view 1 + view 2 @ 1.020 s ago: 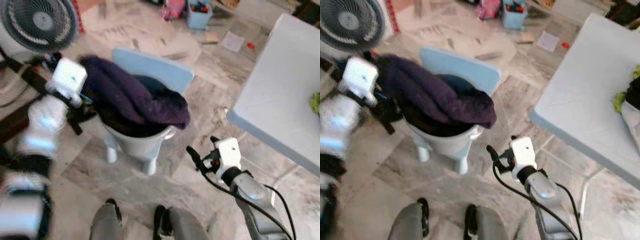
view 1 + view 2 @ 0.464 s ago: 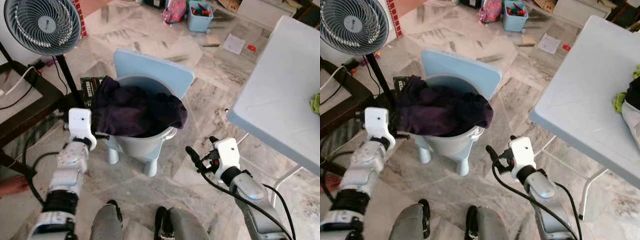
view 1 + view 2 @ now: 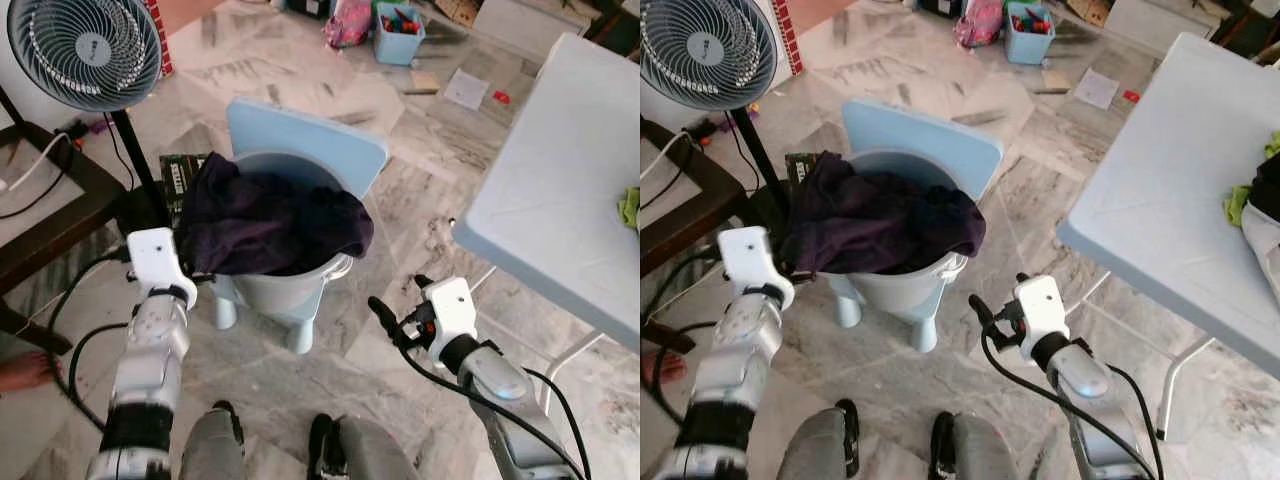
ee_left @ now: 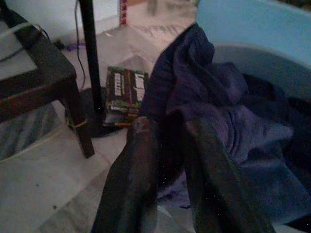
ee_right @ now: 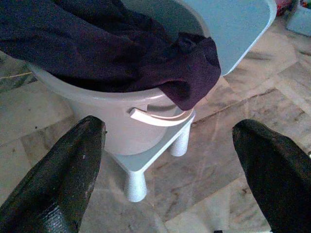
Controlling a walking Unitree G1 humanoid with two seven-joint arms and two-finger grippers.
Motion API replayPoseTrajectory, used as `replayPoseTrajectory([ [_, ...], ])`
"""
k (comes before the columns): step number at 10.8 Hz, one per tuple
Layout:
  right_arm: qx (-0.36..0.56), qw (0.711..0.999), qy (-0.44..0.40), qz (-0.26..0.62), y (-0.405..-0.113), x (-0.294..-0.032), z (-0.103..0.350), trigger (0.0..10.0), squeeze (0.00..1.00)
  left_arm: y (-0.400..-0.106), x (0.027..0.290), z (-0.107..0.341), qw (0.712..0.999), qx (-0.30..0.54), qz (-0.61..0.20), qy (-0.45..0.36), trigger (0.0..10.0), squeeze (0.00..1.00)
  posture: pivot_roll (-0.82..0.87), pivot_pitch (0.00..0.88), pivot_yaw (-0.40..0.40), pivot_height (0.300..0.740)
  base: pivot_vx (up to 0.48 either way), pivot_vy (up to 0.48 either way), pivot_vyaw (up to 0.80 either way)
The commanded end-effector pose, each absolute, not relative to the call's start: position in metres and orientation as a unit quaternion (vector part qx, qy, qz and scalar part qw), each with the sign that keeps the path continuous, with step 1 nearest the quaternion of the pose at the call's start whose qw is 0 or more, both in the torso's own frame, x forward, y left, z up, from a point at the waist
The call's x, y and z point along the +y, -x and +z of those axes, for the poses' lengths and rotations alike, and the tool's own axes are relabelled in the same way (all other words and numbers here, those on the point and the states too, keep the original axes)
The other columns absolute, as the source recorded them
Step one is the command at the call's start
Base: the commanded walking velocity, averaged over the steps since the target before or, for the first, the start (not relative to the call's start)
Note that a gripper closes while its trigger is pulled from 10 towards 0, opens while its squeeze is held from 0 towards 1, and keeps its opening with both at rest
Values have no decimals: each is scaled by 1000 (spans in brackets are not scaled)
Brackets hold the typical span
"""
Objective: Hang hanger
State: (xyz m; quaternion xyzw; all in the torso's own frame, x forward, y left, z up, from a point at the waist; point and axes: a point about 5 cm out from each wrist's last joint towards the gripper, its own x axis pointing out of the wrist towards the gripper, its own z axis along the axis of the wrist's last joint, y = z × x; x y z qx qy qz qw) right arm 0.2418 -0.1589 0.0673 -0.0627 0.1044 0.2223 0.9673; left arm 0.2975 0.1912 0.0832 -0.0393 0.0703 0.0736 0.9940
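A dark purple garment (image 3: 270, 220) lies heaped in a pale bucket (image 3: 290, 290) that stands on a small light-blue chair (image 3: 310, 135). My left gripper (image 3: 198, 272) is at the garment's left edge by the bucket rim. In the left wrist view its fingers (image 4: 141, 160) stand close together with dark cloth (image 4: 228, 126) between and just beyond them. My right gripper (image 3: 398, 295) hovers over the floor to the right of the bucket, wide open and holding nothing. Its fingertips (image 5: 58, 179) frame the bucket (image 5: 112, 126) and its white handle.
A standing fan (image 3: 85, 50) and a dark low bench (image 3: 40, 215) are at the left, with cables on the floor. A pale table (image 3: 560, 190) fills the right side. A blue box (image 3: 400, 30) and papers lie far back. My own legs (image 3: 330, 450) are below.
The garment, already in the bucket a second ago, has settled lower. My left arm has dropped and drawn back to the bucket's left rim. The right arm has barely moved.
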Motion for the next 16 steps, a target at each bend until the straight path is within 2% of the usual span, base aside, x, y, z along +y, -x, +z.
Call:
replayPoseTrajectory([
  [1,116,967,62,221,-240,-162,62,10000,0,-294,186,87,994,57,84,34,10000,1000,-83,152,-126,740,0,0,0],
  [2,116,967,58,220,-241,-162,62,10000,0,-290,182,86,991,58,109,53,10000,1000,-79,151,-123,740,0,0,0],
  [5,107,969,42,219,-242,-161,65,10000,0,-283,152,94,992,35,64,101,10000,1000,-79,145,-114,740,0,0,0],
  [6,109,970,42,215,-242,-162,64,10000,0,-280,149,95,994,34,57,86,10000,761,-79,144,-112,740,0,0,0],
  [7,107,974,23,201,-243,-165,65,10000,0,-274,149,93,996,35,36,70,10000,0,-74,140,-108,740,0,0,0],
  [8,99,980,3,172,-249,-169,70,10000,0,-271,152,90,998,43,14,48,10000,0,-67,132,-104,740,0,0,0],
  [11,56,986,-14,155,-265,-162,83,10000,0,-261,162,84,996,37,-70,-48,10000,0,-37,111,-93,740,0,0,798],
  [13,26,991,-40,126,-272,-162,95,10000,0,-255,170,84,993,22,-61,-96,10000,0,-23,104,-83,740,0,0,719],
  [14,5,993,-57,101,-277,-161,103,10000,0,-251,174,88,997,20,-27,-68,10000,0,-13,95,-69,740,0,0,0],
  [16,6,994,-59,94,-275,-159,100,10000,0,-248,168,90,998,11,-26,-56,10000,0,-8,93,-70,740,0,0,0],
])
